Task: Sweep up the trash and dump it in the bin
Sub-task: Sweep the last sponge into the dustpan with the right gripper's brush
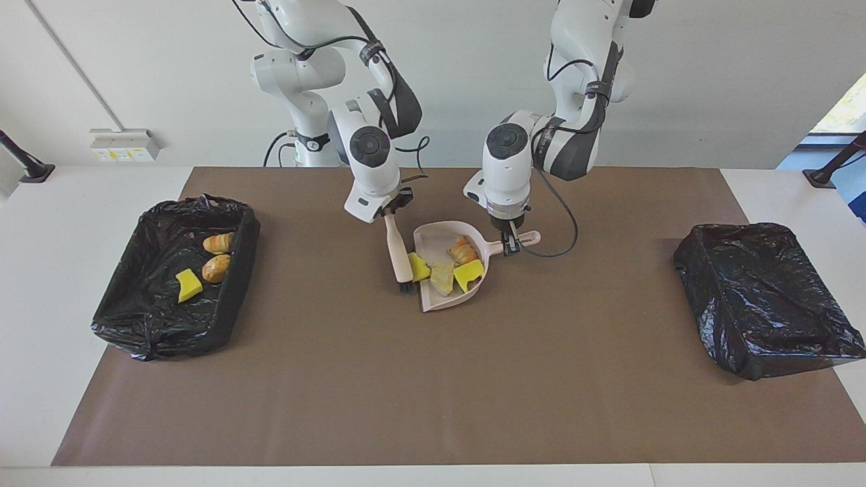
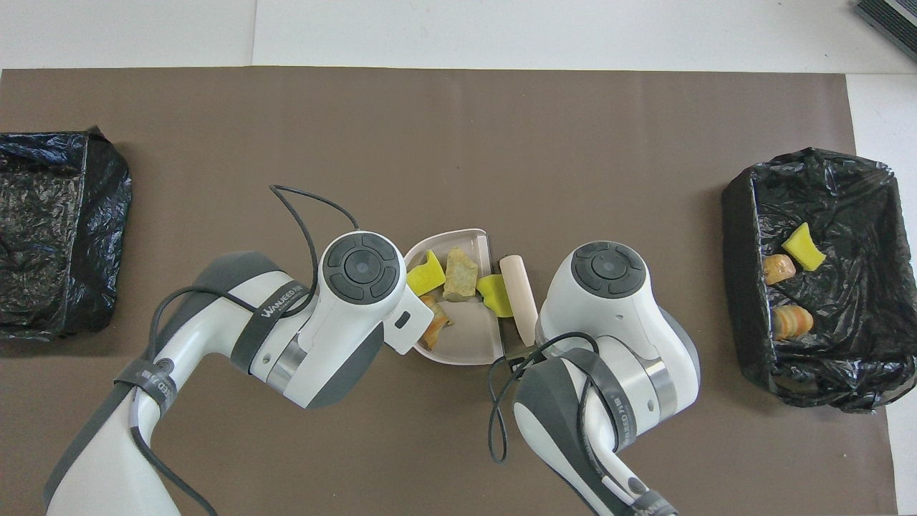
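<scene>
The dustpan (image 1: pixel 443 267) holds four pieces of trash (image 1: pixel 442 276); the bin (image 1: pixel 174 277) toward the right arm's end holds three scraps. The left gripper (image 1: pixel 511 245) is clamped on the dustpan's handle and the right gripper (image 1: pixel 389 215) on the brush (image 1: pixel 398 257) beside the dustpan. Only the facing view shows these grips, since in the overhead view the wrists cover them.

Tabletop (image 1: pixel 81 406): white, broad, most of it covered by a brown mat (image 1: pixel 433 379).
Wall (image 1: pixel 710 81): plain pale grey-white, evenly lit.
Socket box (image 1: pixel 124 145): white, low on the wall toward the right arm's end, with a thin conduit (image 1: pixel 67 61) running up slantwise from it.
Window (image 1: pixel 842 111): at the left arm's end, bright daylight and green outside.
Black clamp stands (image 1: pixel 24 162): one at each end of the tabletop.
</scene>
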Controlling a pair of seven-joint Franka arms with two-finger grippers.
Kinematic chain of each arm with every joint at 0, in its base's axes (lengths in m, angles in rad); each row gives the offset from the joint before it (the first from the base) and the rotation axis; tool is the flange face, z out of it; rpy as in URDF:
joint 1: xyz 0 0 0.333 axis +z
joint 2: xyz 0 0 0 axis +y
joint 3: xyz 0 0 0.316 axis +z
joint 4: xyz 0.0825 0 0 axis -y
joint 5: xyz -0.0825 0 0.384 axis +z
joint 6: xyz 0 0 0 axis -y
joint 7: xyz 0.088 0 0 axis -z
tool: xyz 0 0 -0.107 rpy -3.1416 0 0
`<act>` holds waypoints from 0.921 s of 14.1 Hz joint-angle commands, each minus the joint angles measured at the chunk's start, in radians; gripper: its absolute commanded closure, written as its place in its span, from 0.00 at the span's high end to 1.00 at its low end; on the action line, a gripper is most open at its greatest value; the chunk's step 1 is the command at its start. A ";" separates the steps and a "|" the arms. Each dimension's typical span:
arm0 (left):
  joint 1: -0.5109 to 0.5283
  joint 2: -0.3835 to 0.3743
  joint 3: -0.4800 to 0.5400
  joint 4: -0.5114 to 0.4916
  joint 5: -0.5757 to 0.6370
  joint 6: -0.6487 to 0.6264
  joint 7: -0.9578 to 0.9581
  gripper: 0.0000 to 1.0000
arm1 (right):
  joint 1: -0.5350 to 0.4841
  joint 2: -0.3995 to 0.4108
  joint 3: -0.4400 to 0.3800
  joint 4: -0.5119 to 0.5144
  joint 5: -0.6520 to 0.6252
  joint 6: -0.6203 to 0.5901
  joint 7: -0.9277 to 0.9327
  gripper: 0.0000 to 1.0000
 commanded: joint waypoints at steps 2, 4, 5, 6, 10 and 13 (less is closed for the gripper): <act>-0.014 -0.043 0.011 -0.051 0.002 0.011 -0.001 0.00 | -0.013 -0.048 0.014 0.002 0.030 -0.058 0.004 0.00; -0.020 -0.049 0.010 -0.057 0.002 0.011 0.006 0.00 | -0.010 -0.056 0.037 -0.002 0.057 -0.045 0.056 0.00; -0.020 -0.049 0.008 -0.057 0.002 0.016 0.006 0.00 | -0.010 -0.061 0.039 -0.005 0.092 -0.045 0.058 0.00; -0.021 -0.049 0.007 -0.057 0.002 0.027 0.004 0.00 | -0.010 -0.065 0.049 -0.007 0.141 -0.048 0.067 0.00; -0.035 -0.047 0.005 -0.059 -0.002 0.054 -0.004 0.00 | -0.010 -0.119 0.086 -0.055 0.191 -0.065 0.073 0.00; -0.037 -0.049 0.007 -0.059 -0.002 0.039 0.012 0.00 | -0.013 -0.153 0.083 -0.041 0.191 -0.105 0.061 0.00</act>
